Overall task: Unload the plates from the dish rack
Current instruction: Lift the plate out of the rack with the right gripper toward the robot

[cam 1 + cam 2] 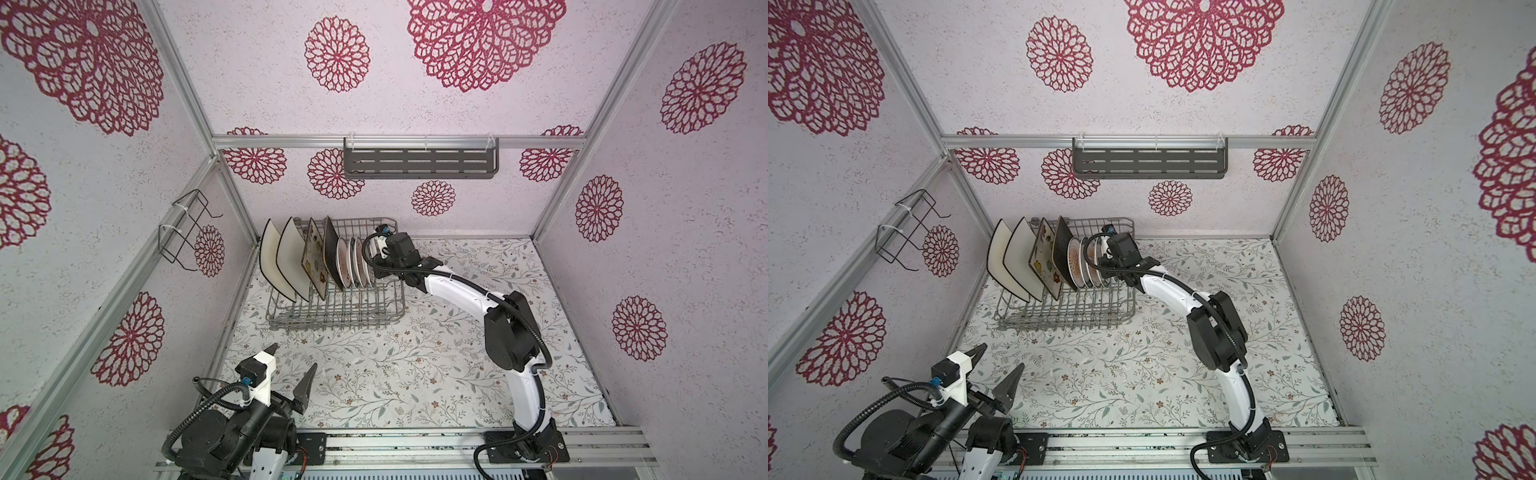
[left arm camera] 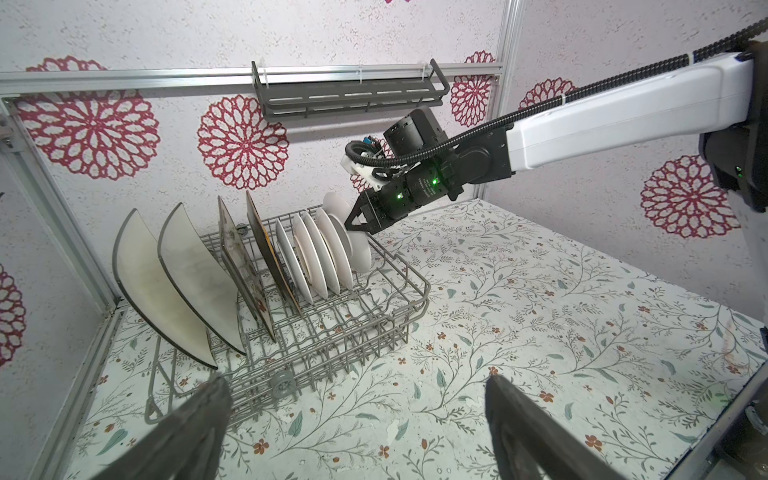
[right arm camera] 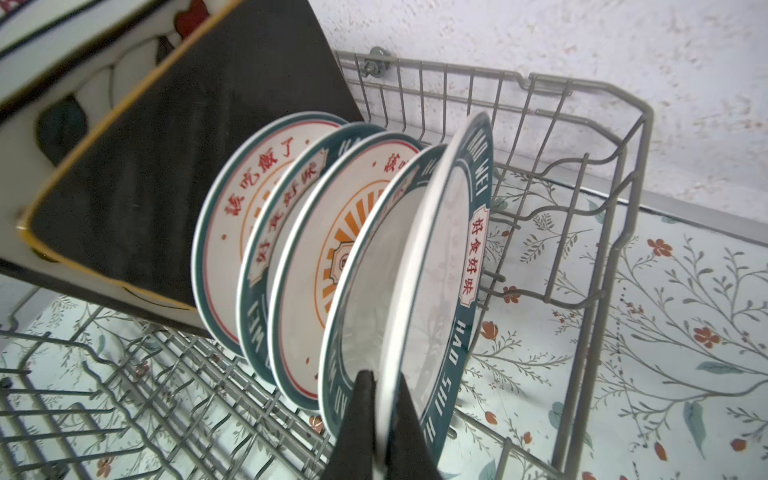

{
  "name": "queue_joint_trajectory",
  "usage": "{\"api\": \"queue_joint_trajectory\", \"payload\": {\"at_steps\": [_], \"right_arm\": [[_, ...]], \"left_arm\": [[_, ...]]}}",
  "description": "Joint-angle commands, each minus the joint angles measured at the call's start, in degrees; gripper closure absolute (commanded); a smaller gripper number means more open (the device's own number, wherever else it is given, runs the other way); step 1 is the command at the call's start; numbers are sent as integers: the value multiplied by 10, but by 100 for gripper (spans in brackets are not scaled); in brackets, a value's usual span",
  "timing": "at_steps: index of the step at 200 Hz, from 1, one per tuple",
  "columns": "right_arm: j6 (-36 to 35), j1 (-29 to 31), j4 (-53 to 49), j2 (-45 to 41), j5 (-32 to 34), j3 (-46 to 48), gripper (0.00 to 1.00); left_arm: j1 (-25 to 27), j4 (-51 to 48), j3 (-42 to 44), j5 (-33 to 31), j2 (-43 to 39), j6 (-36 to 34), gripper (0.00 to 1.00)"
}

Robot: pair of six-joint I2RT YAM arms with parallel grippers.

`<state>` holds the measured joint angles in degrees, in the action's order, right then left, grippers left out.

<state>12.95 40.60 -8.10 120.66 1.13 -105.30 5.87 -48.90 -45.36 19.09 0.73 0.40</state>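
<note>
Grey wire dish rack [image 1: 336, 322] at back left of table [image 1: 415, 374]; square plates [image 1: 293, 257] and round plates [image 1: 353, 264] upright in it; right gripper [image 3: 384, 424] clamped on end round plate [image 3: 440, 257] rim, a finger on each face; left gripper [image 1: 294, 358] fingers spread, well apart from rack.

My arms wear smooth white shells [image 2: 623, 112] between boxy black joint housings [image 1: 513, 336], and a black ribbed cable [image 2: 623, 77] runs along each, cinched by white ties. My left gripper [image 1: 294, 357] has dark, pointed wedge fingers [image 2: 519, 428] on a white block with a blue plug [image 1: 247, 380]. Two green lights [image 2: 434, 181] glow on my right wrist's black casing. A flat black mount [image 1: 498, 446] forms each base.
</note>
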Motion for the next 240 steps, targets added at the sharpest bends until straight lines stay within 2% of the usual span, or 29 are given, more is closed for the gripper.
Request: {"api": "queue_joint_trajectory", "payload": {"at_steps": [1, 53, 75, 103, 139, 168, 206, 211, 240], "right_arm": [[-21, -1, 12, -67, 5, -25, 100], [-42, 6, -20, -122, 19, -20, 100], [-72, 25, -60, -162, 64, -7, 100], [-122, 63, -144, -211, 153, 1, 100], [-151, 115, -239, -273, 237, 35, 100], [-167, 178, -299, -318, 307, 83, 100], [-197, 280, -319, -393, 365, 213, 100], [-202, 309, -319, -402, 374, 230, 100], [-218, 396, -316, -426, 429, 318, 100]], "left_arm": [[-4, 0, 4, 11, -6, -14, 3], [-8, -1, 3, 13, -6, -15, 3], [-9, -1, 4, 14, -6, -15, 3], [-10, -1, 4, 17, -6, -16, 3], [-10, -1, 4, 20, -6, -17, 3], [-9, -3, 3, 20, -6, -17, 3], [-7, -3, 4, 17, -6, -16, 3], [-7, -3, 3, 17, -6, -16, 3], [-5, -3, 3, 19, -6, -17, 3]]}}
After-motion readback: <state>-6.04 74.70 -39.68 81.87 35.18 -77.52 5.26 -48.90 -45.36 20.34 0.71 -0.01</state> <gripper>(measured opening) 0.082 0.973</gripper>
